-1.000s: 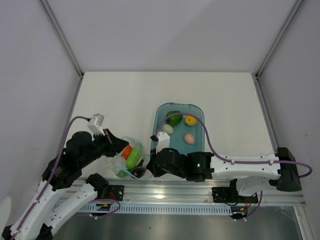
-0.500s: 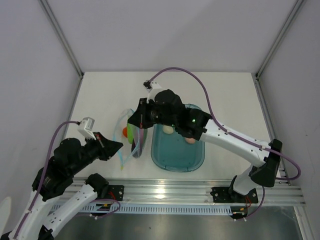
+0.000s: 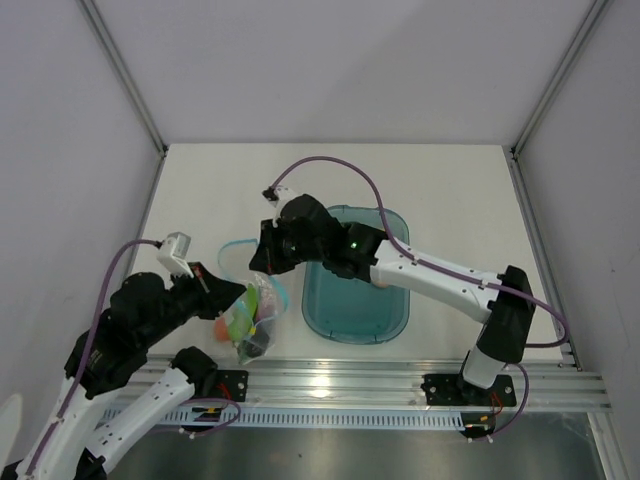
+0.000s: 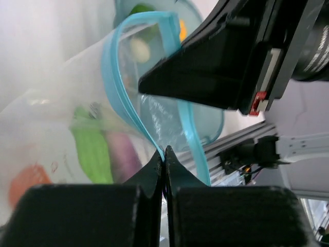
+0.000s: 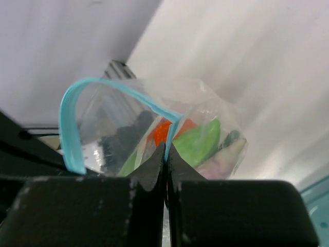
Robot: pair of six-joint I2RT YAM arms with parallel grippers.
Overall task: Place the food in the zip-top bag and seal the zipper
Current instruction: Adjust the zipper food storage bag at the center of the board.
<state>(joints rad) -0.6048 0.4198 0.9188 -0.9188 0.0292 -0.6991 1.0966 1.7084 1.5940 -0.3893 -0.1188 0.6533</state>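
Against the view half a second earlier, the bag [image 3: 248,322] has dropped toward 6 o'clock, to the front edge of the table [image 3: 450,190], at 8 o'clock from the teal tray [image 3: 390,310]. It is clear and crinkled, and its blue zipper [image 4: 121,98] loops open between the left fingers [image 4: 162,163] and right fingers [image 5: 165,154], each pair pinched shut on the strip. Green, orange and dark food [image 5: 200,141] fills it; a few pieces lie in the tray.

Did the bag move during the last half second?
Yes. Seen from the top, the bag has shifted nearer to the rail: it was beside the middle of the tray, and now it is by the tray's near left corner.
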